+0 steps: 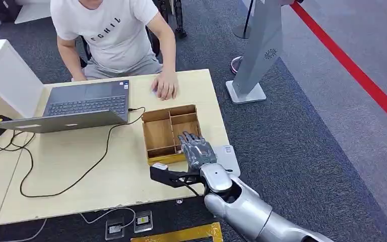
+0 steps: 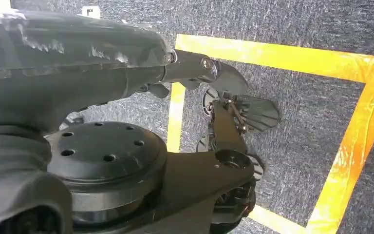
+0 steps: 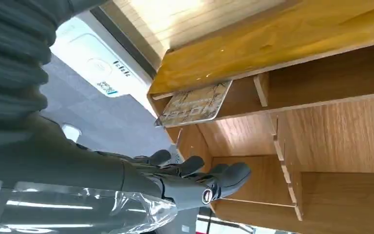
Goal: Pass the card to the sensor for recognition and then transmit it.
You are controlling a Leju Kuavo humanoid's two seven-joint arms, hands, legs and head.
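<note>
A wooden divided box (image 1: 157,132) stands at the right end of the table. My right hand (image 1: 197,148) hovers over its near right compartments, fingers stretched out and apart, holding nothing. In the right wrist view the same hand (image 3: 195,181) is above a wide compartment, and a beige patterned card (image 3: 195,103) leans tilted in a narrow compartment by the box's outer wall. The white flat sensor (image 1: 230,156) lies on the table edge just right of the box; the sensor (image 3: 95,61) is close beside that wall. My left hand (image 2: 68,53) is a dark blur above the floor.
A person sits at the far side, one hand (image 1: 166,86) on the table near the box. An open laptop (image 1: 86,104) with a black cable (image 1: 88,169) takes the middle. A white block (image 1: 5,75) stands at left, a grey stand (image 1: 257,55) on the carpet at right.
</note>
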